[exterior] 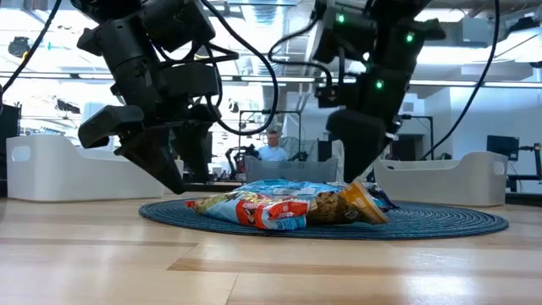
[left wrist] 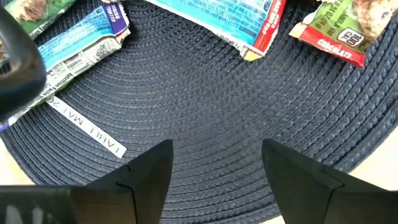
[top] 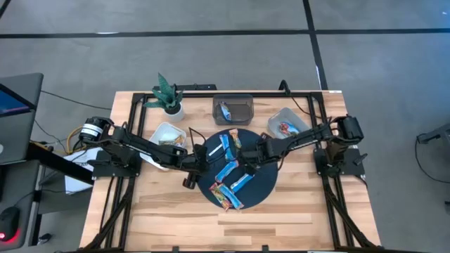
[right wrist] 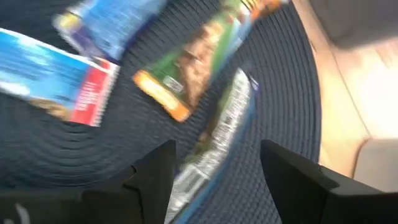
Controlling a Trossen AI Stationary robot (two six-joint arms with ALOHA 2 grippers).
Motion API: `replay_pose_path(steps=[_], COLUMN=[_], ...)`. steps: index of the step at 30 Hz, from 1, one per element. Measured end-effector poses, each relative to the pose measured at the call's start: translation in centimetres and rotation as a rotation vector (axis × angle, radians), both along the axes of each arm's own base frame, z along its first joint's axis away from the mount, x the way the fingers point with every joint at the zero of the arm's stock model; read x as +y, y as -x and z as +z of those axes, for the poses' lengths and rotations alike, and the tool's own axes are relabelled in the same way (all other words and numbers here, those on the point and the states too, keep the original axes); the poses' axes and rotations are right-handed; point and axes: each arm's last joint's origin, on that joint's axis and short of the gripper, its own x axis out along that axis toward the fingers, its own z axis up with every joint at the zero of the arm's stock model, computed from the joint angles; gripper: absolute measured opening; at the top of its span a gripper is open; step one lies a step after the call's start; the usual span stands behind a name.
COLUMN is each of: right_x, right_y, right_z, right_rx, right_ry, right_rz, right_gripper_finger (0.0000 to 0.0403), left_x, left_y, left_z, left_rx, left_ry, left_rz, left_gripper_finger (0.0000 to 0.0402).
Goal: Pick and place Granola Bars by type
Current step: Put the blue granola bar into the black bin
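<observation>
Granola Bars (top: 232,172) heaped on round dark mat (top: 261,188), one in dark tray (top: 233,108), one in white bin (top: 287,124), left gripper (top: 191,181) and right gripper (top: 247,169) both spread, empty, low view alone showing seated person (exterior: 273,146) beyond.

Read "CHOCOLAT" on the red end of a green-wrapped granola bar (left wrist: 339,28); "TABLE MAT" on a white tag (left wrist: 87,127) sewn to the dark woven mat (left wrist: 205,112).

Glossy crinkly plastic wrappers on the granola bars (left wrist: 239,18), matt ribbed woven mat (left wrist: 205,118), smooth pale wood-plank table (top: 288,207).
</observation>
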Motion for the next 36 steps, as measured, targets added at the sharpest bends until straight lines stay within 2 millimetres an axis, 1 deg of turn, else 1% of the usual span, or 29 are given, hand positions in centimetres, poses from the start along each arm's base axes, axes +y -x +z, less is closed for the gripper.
replay_pose_path(steps=[4,7,10,13,18,19,23,25,27,32,34,36], right_x=[-0.9,-1.2,-1.1,-0.9,-0.5,-0.4,-0.1,0.1,0.4,1.1,0.8,-0.3], right_y=[0.6,0.8,0.7,0.6,0.5,0.5,0.4,0.4,0.1,-1.3,-2.1,-3.0], right_z=[-0.9,-1.1,-1.1,-1.1,-1.0,-1.0,-1.0,-0.9,-0.4,2.0,3.3,4.5], right_rx=[0.023,0.031,0.037,0.039,0.040,0.040,0.037,0.038,0.035,0.016,0.003,-0.009], right_ry=[-0.030,-0.026,-0.015,-0.016,-0.008,-0.005,0.005,0.023,0.059,0.176,0.253,0.332], right_rz=[-0.035,-0.045,-0.019,0.016,0.063,0.077,0.109,0.136,0.163,0.255,0.284,0.291], right_gripper_finger=[0.0225,0.0223,0.0201,0.0149,0.0027,0.0014,0.0013,0.0005,0.0003,0.0002,0.0001,0.0001], left_x=[0.0,0.0,0.0,0.0,0.0,0.0,0.0,0.0,0.0,0.0,0.0,0.0], left_y=[0.0,0.0,0.0,0.0,0.0,0.0,0.0,0.0,0.0,0.0,0.0,0.0], left_z=[0.0,0.0,0.0,0.0,0.0,0.0,0.0,0.0,0.0,0.0,0.0,0.0], left_rx=[0.002,0.002,0.002,0.002,0.002,0.002,0.002,0.003,0.003,0.003,0.003,0.003], left_ry=[0.002,0.002,0.002,0.001,0.002,0.001,0.001,0.001,0.001,0.001,0.001,0.001], left_rz=[0.004,0.004,0.004,0.004,0.004,0.004,0.004,0.004,0.004,0.004,0.004,0.004], left_gripper_finger=[0.0240,0.0240,0.0240,0.0240,0.0240,0.0240,0.0240,0.0240,0.0240,0.0240,0.0240,0.0240])
